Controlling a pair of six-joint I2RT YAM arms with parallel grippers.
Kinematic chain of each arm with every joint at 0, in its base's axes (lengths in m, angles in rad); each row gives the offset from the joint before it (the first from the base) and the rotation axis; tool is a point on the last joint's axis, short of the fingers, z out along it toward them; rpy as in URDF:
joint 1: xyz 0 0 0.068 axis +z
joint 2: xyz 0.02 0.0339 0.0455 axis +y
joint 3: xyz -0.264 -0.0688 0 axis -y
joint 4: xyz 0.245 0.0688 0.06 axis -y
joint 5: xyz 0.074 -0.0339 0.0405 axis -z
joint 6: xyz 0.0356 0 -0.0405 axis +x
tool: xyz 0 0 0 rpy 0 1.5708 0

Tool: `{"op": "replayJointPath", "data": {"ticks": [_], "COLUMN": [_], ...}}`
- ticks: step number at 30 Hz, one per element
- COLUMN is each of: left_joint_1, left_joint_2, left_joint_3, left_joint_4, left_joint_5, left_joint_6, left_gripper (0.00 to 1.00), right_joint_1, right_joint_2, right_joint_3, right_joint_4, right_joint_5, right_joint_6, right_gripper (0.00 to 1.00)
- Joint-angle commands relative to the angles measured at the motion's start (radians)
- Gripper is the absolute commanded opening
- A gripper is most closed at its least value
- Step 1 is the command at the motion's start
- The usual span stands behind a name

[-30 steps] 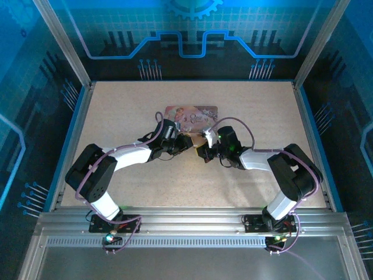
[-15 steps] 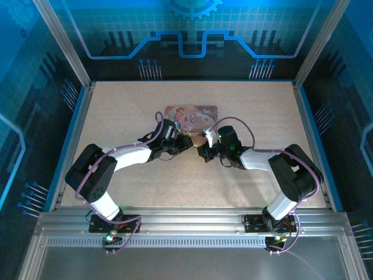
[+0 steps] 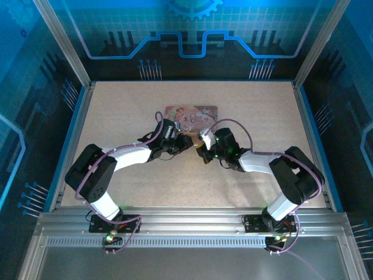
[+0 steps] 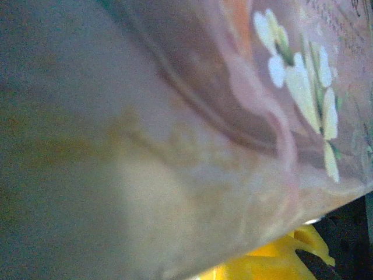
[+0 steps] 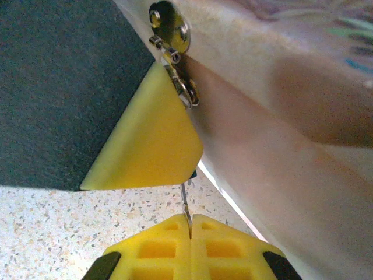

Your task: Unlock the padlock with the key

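In the right wrist view my right gripper is shut on the key, a thin metal blade pointing up from between its yellow fingertips. The blade's tip runs in under a yellow finger of the left gripper, which covers the padlock's body. A thin silvery link hangs from the round metal hasp on the pink tin box. From above, the left gripper and right gripper meet just in front of the box. The left wrist view is pressed close against the box's illustrated lid.
The speckled table is walled by a blue rail on its left, right and far sides. Both arms bend inward towards the box at the table's middle. A metal rail holding the arm bases runs along the near edge.
The right wrist has turned slightly. The left arm and the box have stayed put.
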State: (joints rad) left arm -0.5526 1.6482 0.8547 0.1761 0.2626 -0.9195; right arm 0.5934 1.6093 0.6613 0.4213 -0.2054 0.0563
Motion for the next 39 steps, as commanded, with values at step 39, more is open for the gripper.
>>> {"op": "replayJointPath", "data": {"ticks": [39], "left_joint_1": [0.005], "left_joint_2": [-0.030], "left_joint_3": [0.011], "left_joint_4": [0.027], "left_joint_5": [0.069], "left_joint_6": [-0.042], "left_gripper": [0.09], "right_joint_1": [0.026], "right_joint_2": [-0.078], "right_joint_3": [-0.057], "right_joint_4": [-0.019], "right_joint_5": [-0.060], "right_joint_6": [0.081], "right_gripper": [0.00]}}
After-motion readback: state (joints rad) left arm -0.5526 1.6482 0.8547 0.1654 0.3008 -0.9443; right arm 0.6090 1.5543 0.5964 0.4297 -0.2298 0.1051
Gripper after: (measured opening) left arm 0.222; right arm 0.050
